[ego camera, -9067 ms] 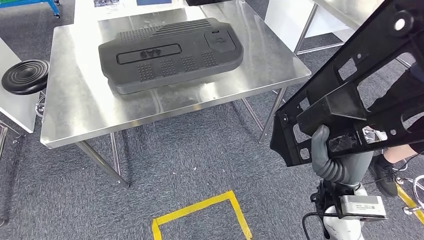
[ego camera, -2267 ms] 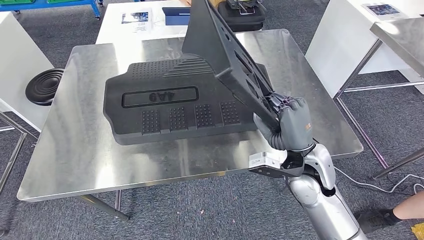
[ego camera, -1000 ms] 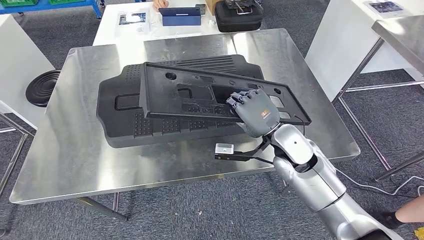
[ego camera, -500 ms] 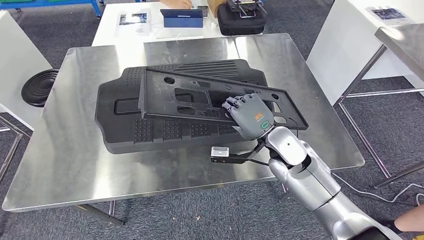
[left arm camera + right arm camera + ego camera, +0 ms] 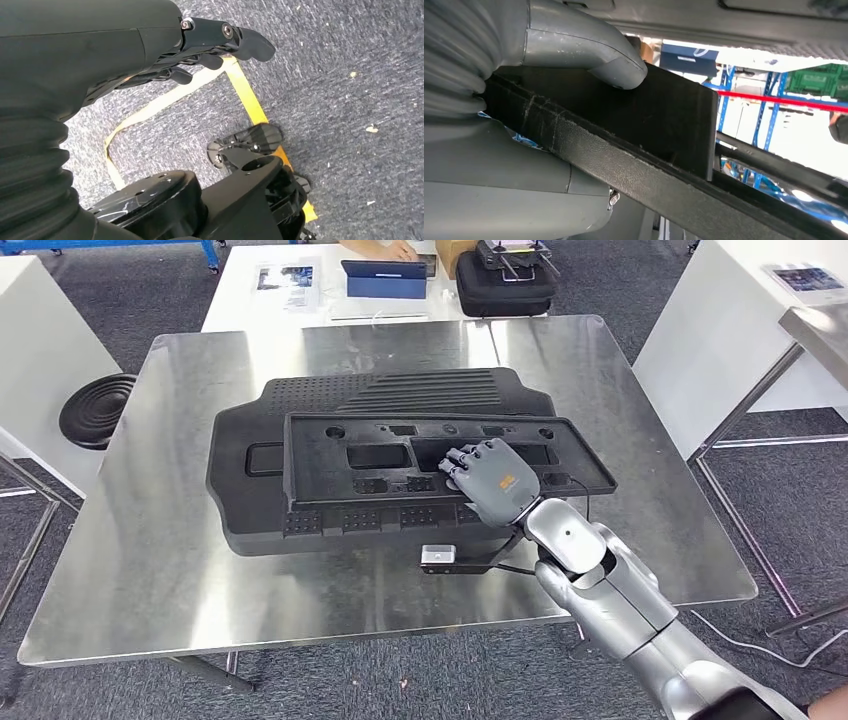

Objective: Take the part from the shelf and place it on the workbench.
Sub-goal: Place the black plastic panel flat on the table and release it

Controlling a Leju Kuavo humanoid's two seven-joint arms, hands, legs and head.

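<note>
Placement is not yet finished: the flat black plastic frame panel with rectangular cut-outs [image 5: 440, 465] is held in the air above the large black ribbed plastic cover [image 5: 300, 420] that sits in the middle of the stainless steel worktop [image 5: 150, 570]. Carrying from the shelf is evidently done; what remains, as I judge it, is for the right hand [image 5: 490, 480] to lower the panel, let go and draw back.

That right hand grips the panel's near long edge, toward the panel's right half, its dark fingers [image 5: 470, 455] curled over the top face. In the right wrist view the thick grey thumb [image 5: 589, 50] presses against the panel's [image 5: 634, 150] underside, so the grasp is a clamp between thumb and fingers. The left hand [image 5: 200, 55] hangs over the carpet, above a yellow tape mark [image 5: 250, 100], with its fingers open and holding nothing.

The panel's long axis runs left to right across the worktop, roughly parallel to the cover's own long side. Its broad face points upward, showing the cut-outs and small holes along the far rim. Its right end overhangs the cover's right edge, while its left end stops short of the cover's left edge, leaving a strip of cover exposed there.
</note>
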